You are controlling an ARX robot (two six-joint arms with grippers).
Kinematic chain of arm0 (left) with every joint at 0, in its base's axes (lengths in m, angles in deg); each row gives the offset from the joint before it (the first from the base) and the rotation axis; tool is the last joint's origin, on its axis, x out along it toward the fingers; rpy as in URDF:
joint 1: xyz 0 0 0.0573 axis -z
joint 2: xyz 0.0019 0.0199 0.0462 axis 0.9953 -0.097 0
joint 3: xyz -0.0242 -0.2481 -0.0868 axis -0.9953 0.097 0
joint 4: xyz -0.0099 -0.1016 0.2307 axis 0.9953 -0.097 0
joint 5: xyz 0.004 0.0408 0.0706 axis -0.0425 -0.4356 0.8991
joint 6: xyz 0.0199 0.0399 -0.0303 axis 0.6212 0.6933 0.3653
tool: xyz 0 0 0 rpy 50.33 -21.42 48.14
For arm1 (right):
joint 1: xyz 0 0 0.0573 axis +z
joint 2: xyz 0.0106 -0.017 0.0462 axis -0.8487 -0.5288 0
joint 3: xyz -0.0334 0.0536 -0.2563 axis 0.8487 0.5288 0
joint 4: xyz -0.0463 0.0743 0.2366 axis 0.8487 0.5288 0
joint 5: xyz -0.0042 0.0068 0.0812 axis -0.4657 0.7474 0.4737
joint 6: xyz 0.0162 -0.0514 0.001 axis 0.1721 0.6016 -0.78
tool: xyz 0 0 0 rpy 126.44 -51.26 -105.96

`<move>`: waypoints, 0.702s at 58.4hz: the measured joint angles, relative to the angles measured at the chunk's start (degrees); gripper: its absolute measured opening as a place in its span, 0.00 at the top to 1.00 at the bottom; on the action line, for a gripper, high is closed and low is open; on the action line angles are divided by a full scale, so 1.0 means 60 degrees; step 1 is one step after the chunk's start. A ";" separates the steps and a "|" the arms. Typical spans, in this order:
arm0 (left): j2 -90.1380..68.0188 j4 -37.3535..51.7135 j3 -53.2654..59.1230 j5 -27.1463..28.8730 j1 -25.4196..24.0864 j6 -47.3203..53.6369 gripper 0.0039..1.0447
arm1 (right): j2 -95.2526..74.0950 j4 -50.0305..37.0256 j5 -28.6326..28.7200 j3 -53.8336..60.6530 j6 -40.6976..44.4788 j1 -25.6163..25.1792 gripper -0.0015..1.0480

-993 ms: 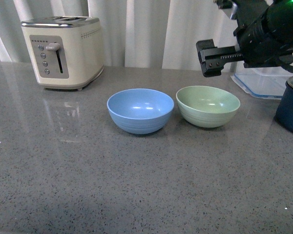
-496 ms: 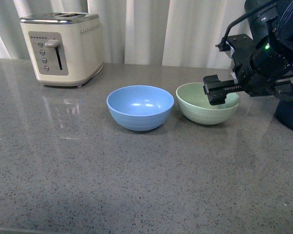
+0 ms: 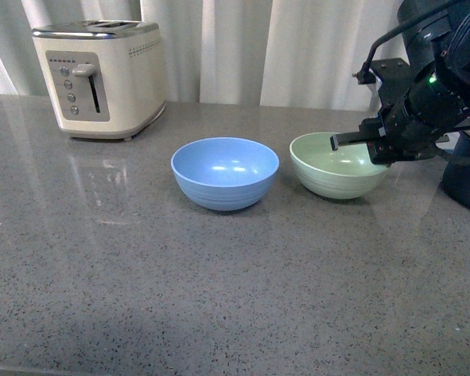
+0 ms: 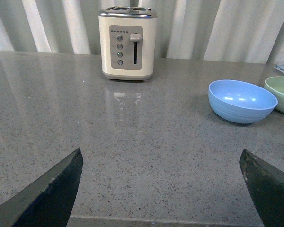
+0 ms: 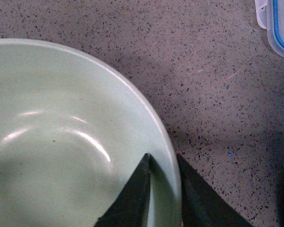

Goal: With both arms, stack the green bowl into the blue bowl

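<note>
The pale green bowl (image 3: 334,166) stands on the grey counter, right of the sky-blue bowl (image 3: 225,172), a small gap between them. My right gripper (image 3: 368,146) is shut on the green bowl's right rim, one finger inside and one outside, as the right wrist view shows (image 5: 163,163) with the green bowl (image 5: 61,142) filling it. My left gripper (image 4: 161,189) is open and empty, low over bare counter, far from both bowls; the blue bowl (image 4: 242,100) and the edge of the green bowl (image 4: 281,93) lie far off in its view.
A cream toaster (image 3: 102,77) stands at the back left. A dark navy pot (image 3: 465,178) sits at the right edge, close to my right arm. A clear blue-rimmed container (image 5: 277,23) lies behind the green bowl. White curtains hang behind the counter.
My right gripper came down from above the green bowl, reached its right rim and shut on it. The green bowl has shifted slightly to the right. The blue bowl has not moved.
</note>
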 joint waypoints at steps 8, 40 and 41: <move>0.0000 0.0000 0.0000 0.0000 0.0000 0.0004 0.06 | 0.0415 -0.0135 -0.0160 0.0058 0.0102 -0.0011 0.98; 0.0000 0.0000 0.0000 0.0000 0.0000 0.0004 0.06 | 0.2736 -0.1133 0.1399 0.0488 -0.0055 0.1140 0.98; 0.0000 0.0000 0.0000 0.0000 0.0000 0.0004 0.06 | 0.2728 -0.1209 0.1432 0.0514 -0.0062 0.1264 0.98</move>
